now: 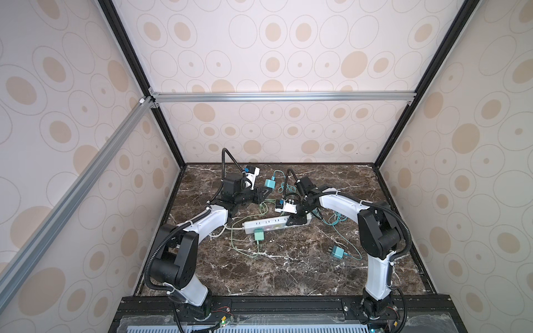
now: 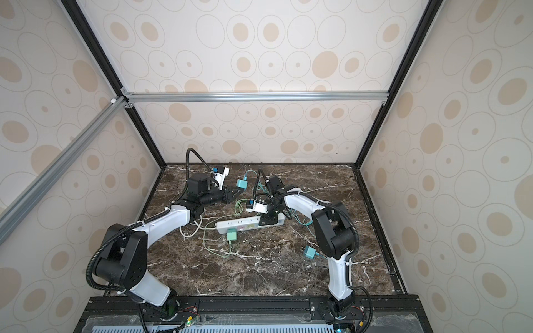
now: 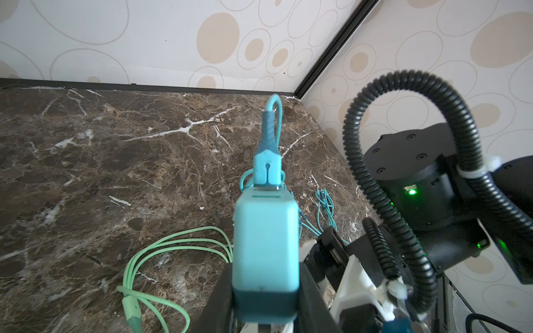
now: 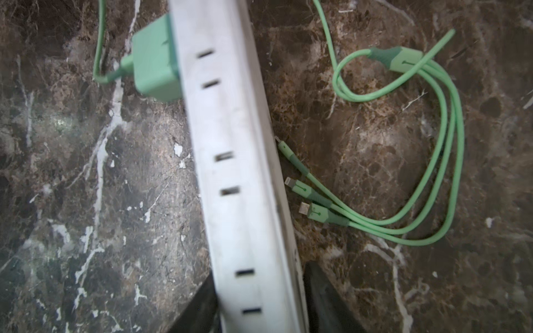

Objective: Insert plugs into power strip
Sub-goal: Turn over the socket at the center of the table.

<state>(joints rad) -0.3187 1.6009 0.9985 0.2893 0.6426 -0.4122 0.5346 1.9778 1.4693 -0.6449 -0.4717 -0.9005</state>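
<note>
Evidently this is a two-armed insertion. The left claw is clamped on a teal-blue cube-shaped charger adapter, held over the dark marble tabletop on the far side of the long white power strip. The right claw straddles the strip's right-hand end with its jaws close on both sides; I cannot tell whether they pinch it. A mint green cube adapter sits against the strip's near face, apparently seated. Steady the strip first, square the teal adapter's prongs to a free socket, push straight, and keep its cable clear.
</note>
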